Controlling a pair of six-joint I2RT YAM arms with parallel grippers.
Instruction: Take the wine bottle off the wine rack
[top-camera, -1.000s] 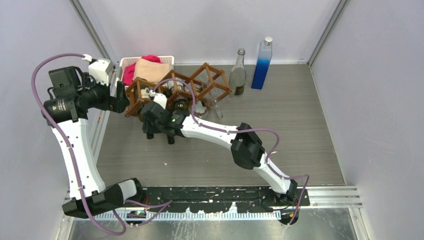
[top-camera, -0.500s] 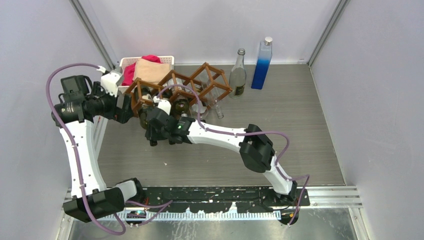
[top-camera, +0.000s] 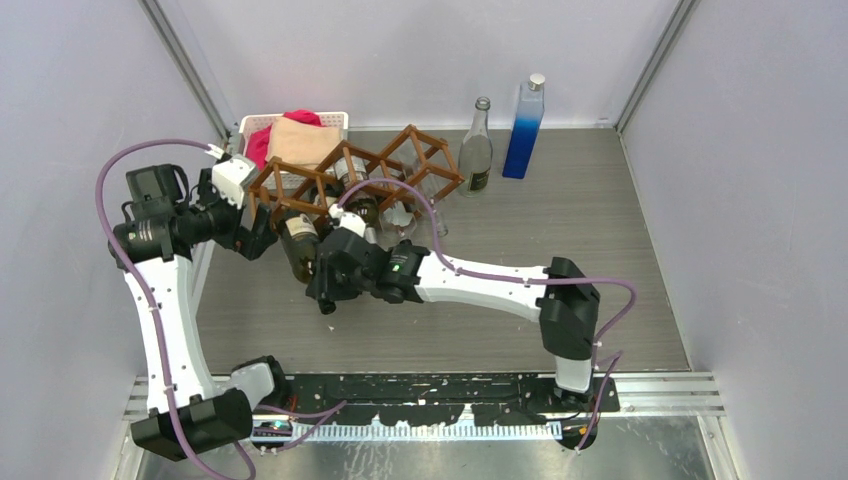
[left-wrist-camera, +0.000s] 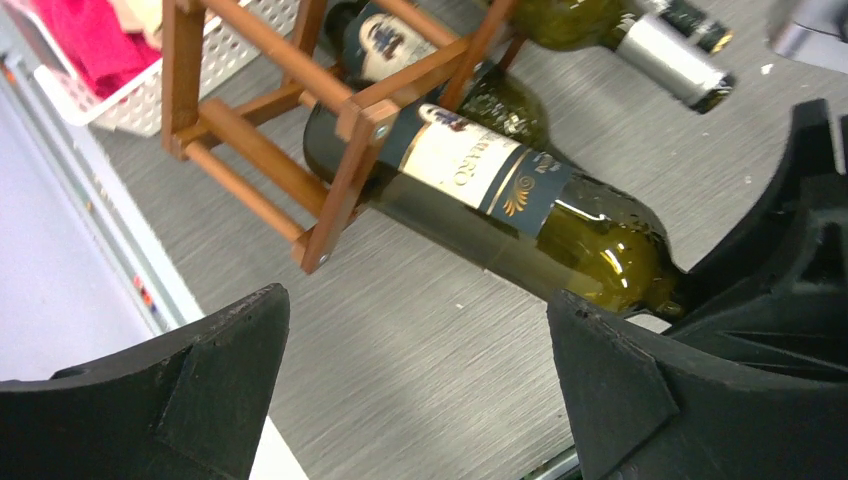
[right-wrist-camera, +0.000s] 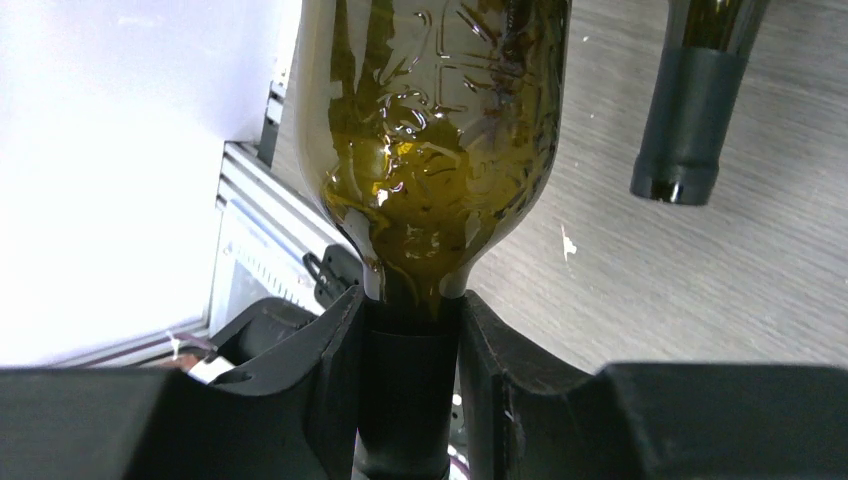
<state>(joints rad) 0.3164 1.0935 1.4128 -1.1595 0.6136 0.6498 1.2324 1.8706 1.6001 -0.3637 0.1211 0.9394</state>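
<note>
Grey wood-grain table (top-camera: 600, 250), pale walls on three sides, and all the action sits left of centre. The right claw (top-camera: 320, 280) is clamped on the wine bottle (top-camera: 296, 240). The wrist view leaves no doubt: both fingers (right-wrist-camera: 335, 380) press the dark neck from either side, and the green glass shoulder (right-wrist-camera: 440, 150) swells out just ahead of the fingertips. From that grip the bottle runs straight away from the claw toward the wine rack (top-camera: 350, 175). Its far end sits in the rack's end cell, with a wooden bar (left-wrist-camera: 340, 130) crossing over the body right at the edge of the cream and navy label (left-wrist-camera: 480, 170). So the bottle is gripped at the neck, and part of its body is inside the lattice.

The left claw (top-camera: 262, 235) stands wide apart and holds nothing. It hovers just beside the rack's end and looks down on the bottle, which lies ahead of its spread fingers (left-wrist-camera: 200, 400) without touching them.

Just to the right of the held neck, seen from the right claw, a second bottle's capped neck (right-wrist-camera: 693, 110) pokes out over the table. Beyond the rack, farther from both claws, stands a white basket (top-camera: 250, 128) of red and tan cloth. A clear glass bottle (top-camera: 476, 150) and a tall blue one (top-camera: 524, 125) stand upright, well off from either claw.
</note>
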